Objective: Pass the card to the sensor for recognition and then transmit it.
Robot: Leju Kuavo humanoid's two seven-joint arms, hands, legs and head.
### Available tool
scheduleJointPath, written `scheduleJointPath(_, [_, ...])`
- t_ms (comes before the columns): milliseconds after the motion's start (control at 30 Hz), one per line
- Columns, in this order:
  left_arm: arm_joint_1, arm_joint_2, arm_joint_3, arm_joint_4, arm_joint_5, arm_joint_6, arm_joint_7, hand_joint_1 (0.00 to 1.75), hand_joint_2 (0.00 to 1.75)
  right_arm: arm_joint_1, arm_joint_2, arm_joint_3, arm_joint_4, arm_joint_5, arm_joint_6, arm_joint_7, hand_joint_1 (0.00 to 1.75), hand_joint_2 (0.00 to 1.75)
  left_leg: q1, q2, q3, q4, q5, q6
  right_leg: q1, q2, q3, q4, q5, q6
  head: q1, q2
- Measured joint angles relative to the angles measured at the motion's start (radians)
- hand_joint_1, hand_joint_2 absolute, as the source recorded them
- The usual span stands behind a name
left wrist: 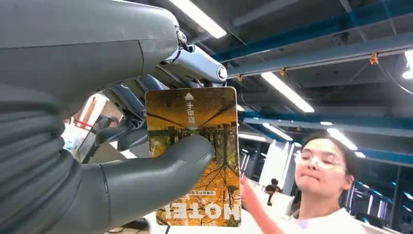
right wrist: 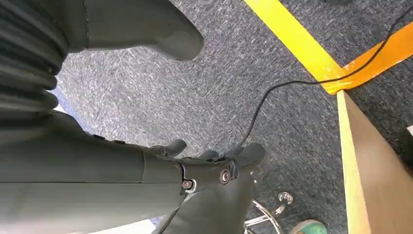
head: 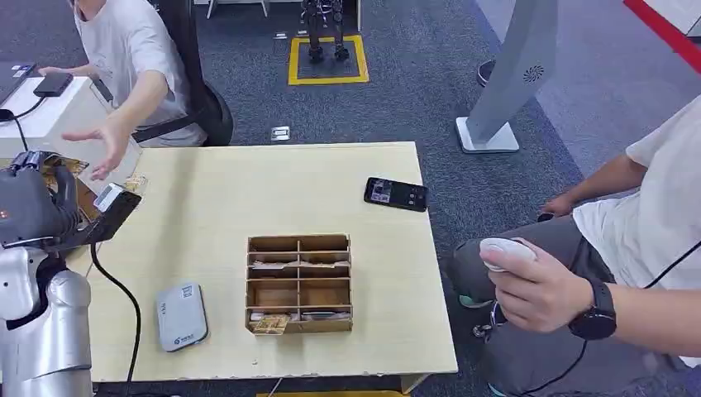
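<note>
Hotel key card (left wrist: 195,156) is sitting pinched between thumb and fingers (left wrist: 195,63) of the left hand (head: 50,211), raised off the table's (head: 248,178) left edge; it is looking thin, stiff, light, slick-faced, so gripping across both flat faces is seeming safest. Right hand (right wrist: 209,168) is hanging released over carpet

Person's hand (head: 106,147) just beyond left hand (head: 78,217).

Card reader (head: 181,316) left of divided box (head: 299,283) on table (head: 248,190); phone (head: 396,194) behind-right.
</note>
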Motion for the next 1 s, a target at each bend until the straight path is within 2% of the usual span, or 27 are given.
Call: scheduleJointPath(1000, [-0.011,-0.008,-0.011,0.036,0.003,0.002,-0.001,1.75,1.75,0.001,0.0,0.002,0.0,0.0,-0.001,0.0,0.0,1.75,0.0,0.002,-0.001,0.0,0.0,0.0,0.0,0.002,-0.002,0.0,0.0,0.0,0.0,0.0])
